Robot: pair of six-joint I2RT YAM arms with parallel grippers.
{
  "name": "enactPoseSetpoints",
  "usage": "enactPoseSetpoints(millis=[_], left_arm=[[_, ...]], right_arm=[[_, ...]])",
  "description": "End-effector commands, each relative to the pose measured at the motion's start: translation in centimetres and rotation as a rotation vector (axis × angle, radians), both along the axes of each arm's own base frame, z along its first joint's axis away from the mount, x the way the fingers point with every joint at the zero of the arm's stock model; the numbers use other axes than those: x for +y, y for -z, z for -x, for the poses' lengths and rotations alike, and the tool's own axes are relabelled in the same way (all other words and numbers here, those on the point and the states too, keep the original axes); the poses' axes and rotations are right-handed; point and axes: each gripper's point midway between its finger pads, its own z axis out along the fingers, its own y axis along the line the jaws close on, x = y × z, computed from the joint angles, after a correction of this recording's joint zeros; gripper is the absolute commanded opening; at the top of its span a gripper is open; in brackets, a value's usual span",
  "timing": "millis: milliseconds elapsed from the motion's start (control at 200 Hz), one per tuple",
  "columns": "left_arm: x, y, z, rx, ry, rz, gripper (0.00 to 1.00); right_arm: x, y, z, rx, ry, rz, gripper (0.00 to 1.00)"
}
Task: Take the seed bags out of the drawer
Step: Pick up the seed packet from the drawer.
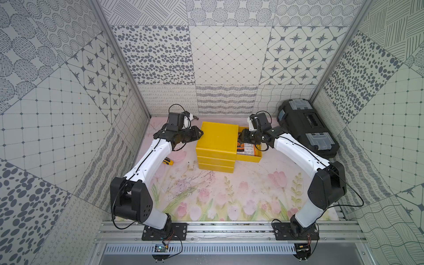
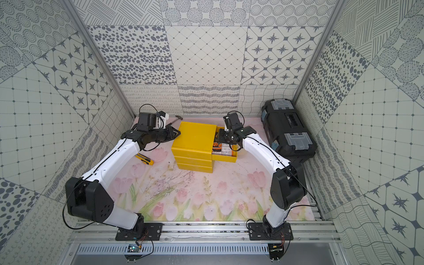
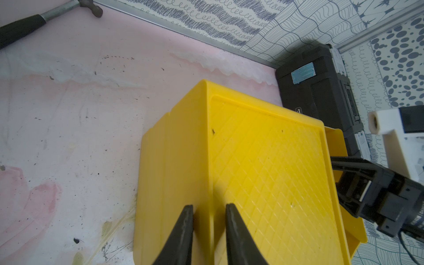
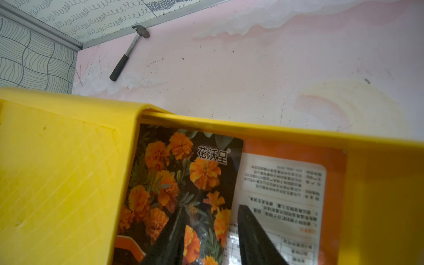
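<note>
My right gripper (image 4: 210, 213) points down over the pulled-out top drawer (image 4: 275, 134), jaws apart with nothing pinched between them. My left gripper (image 3: 209, 206) sits at the opposite side of the yellow drawer cabinet (image 1: 216, 140). Its jaws are slightly apart at the cabinet's upper left edge, and yellow shows on either side of the ridge between them, so nothing is clamped.

The drawer's walls hem in what lies under my right gripper, and the cabinet's top overhangs the drawer's inner end. Two more drawers below it are shut. A yellow-and-black utility knife (image 2: 144, 159) lies on the desk beside my left forearm. A black toolbox (image 1: 307, 128) stands beyond my right arm against the side wall. A hammer (image 4: 128, 54) lies by the back wall behind my left gripper.

The desk (image 1: 218, 195) carries a pale pink sheet printed with tulips and scuffed with dark marks. Patchwork walls (image 1: 229, 57) of grey-and-white patterns close it in on three sides.

The seed bags (image 4: 174, 174) lie flat in the drawer directly under my right gripper. One is face up with orange marigolds, its far side tucked beneath the cabinet top. It overlaps a second bag (image 4: 282, 183) that shows dark printed text on white in an orange border. One finger is over each bag, and the marigold bag's edge falls between them. I cannot tell whether either finger touches. My left gripper is well apart from the bags, with the cabinet between.
</note>
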Motion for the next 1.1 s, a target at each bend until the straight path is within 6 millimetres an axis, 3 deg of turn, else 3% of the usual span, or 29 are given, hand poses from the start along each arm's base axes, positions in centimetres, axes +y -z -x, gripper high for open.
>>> enactPoseSetpoints(millis=[0,305,570,1096], left_arm=[[0.8,4.4,3.3,0.208,0.001,-0.066,0.26],[0.8,4.4,3.3,0.207,0.001,-0.066,0.26],[0.8,4.6,3.4,0.212,0.000,-0.067,0.27],[0.9,4.5,3.5,0.210,0.000,-0.067,0.27]], right_arm=[[0.7,-0.3,-0.8,-0.015,0.002,-0.008,0.39],[1.4,0.6,-0.3,0.024,0.001,-0.062,0.22],[1.9,-1.5,0.1,-0.011,0.002,-0.166,0.00],[-2.4,-7.8,1.4,-0.138,0.006,-0.145,0.00]])
